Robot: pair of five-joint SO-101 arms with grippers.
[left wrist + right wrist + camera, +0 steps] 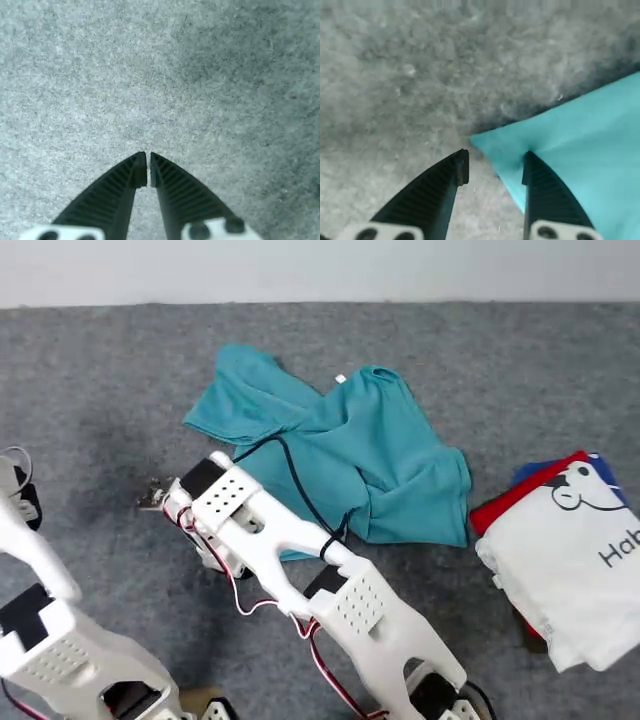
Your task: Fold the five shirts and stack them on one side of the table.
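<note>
On the desk (100,370) the teal shirt (350,450) lies crumpled, just beside the folded stack (560,560) at one side; my right fingers (450,185), spread, straddle the shirt's corner, presumably to pull it flat, while my left fingers (125,185), pressed together, hover over bare desk.

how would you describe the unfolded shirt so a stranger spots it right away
Start at the grey carpeted table and look to its middle, just beyond the right arm. The teal shirt lies there, spread out and rumpled. Unlike the folded stack off to one side, it is loose, single-coloured and unfolded.
</note>
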